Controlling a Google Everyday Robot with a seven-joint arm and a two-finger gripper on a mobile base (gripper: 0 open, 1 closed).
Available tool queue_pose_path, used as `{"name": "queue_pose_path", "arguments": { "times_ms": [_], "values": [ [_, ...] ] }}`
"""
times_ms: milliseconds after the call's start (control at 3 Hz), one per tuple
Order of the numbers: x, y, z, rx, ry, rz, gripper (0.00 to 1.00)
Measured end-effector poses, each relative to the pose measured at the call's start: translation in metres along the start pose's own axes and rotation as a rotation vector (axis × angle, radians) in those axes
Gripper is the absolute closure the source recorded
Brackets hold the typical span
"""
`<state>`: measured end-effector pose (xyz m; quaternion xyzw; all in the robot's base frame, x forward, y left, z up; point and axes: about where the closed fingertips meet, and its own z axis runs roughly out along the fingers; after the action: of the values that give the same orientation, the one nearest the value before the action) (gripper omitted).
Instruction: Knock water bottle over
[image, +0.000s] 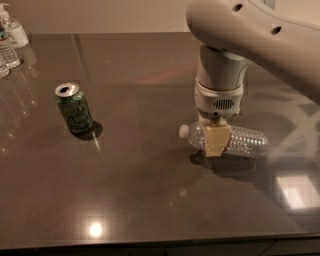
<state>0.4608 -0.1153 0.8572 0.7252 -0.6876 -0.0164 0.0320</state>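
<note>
The water bottle (246, 142) lies on its side on the dark table (150, 200), right of centre. Its white cap (184, 131) points left and its ribbed clear body stretches to the right. My gripper (216, 149) hangs straight down from the white arm (220, 85) and sits over the bottle's middle, covering the label band. The part of the bottle behind the gripper is hidden.
A green soda can (74, 107) stands upright at the left. A pump-top bottle (13, 29) and other clear bottles (7, 52) stand at the far left back corner. The table's front edge runs along the bottom.
</note>
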Motion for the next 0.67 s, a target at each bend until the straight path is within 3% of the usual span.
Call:
{"name": "queue_pose_path", "arguments": {
  "times_ms": [667],
  "values": [
    [0.0042, -0.0057, 0.0161, -0.009, 0.038, -0.011, 0.13]
  ]
}}
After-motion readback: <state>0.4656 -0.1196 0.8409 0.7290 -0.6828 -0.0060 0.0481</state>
